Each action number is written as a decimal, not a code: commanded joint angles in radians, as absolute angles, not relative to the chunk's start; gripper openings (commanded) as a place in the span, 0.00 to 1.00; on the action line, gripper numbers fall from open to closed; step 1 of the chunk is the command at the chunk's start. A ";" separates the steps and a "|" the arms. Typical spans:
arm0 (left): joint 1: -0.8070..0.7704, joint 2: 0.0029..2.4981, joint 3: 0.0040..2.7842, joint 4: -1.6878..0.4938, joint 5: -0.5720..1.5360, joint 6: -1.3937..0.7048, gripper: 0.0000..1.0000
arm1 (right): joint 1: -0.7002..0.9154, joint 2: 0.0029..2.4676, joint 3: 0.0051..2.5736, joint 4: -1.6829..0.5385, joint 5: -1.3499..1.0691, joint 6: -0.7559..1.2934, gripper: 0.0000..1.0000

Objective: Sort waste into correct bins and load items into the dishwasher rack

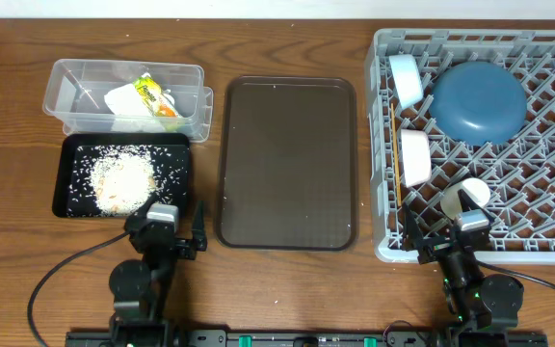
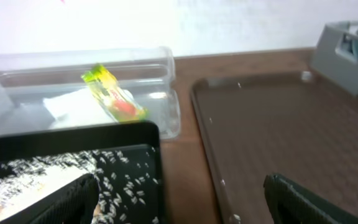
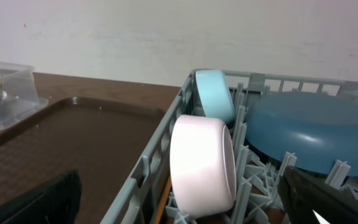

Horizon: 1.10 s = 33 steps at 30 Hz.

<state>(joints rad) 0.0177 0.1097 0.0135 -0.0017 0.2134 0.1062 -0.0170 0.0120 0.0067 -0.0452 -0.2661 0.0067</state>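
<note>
Overhead view: crumpled napkin (image 1: pixel 128 102) and yellow-green wrapper (image 1: pixel 152 93) inside clear tub (image 1: pixel 66 81), upper left; rice scraps (image 1: pixel 121 179) heaped in black tray (image 1: pixel 69 173) just below it. Wrapper print too blurred to read. Brown serving tray (image 1: pixel 287 164) at centre. Grey rack (image 1: pixel 547 202) at right, loaded with light blue bowl (image 1: pixel 406 79) and white bowl (image 1: pixel 414 157) on edge along left side, chopsticks (image 1: pixel 396 145) beside them, dark blue plate (image 1: pixel 478 99) tilted, cream cup (image 1: pixel 464 199) toward near edge. Left gripper (image 2: pixel 179 196) fingers spread apart over black tray corner; right gripper (image 3: pixel 179 196) fingers spread apart at rack's near edge, gripping nothing
</note>
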 commanded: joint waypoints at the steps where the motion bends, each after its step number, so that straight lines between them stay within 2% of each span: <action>1: 0.014 0.026 0.004 -0.056 0.200 0.115 0.88 | -0.006 0.005 0.006 -0.049 -0.270 0.002 0.99; 33: 0.015 0.012 0.004 -0.052 0.197 0.116 0.88 | -0.006 0.005 0.006 -0.049 -0.270 0.002 0.99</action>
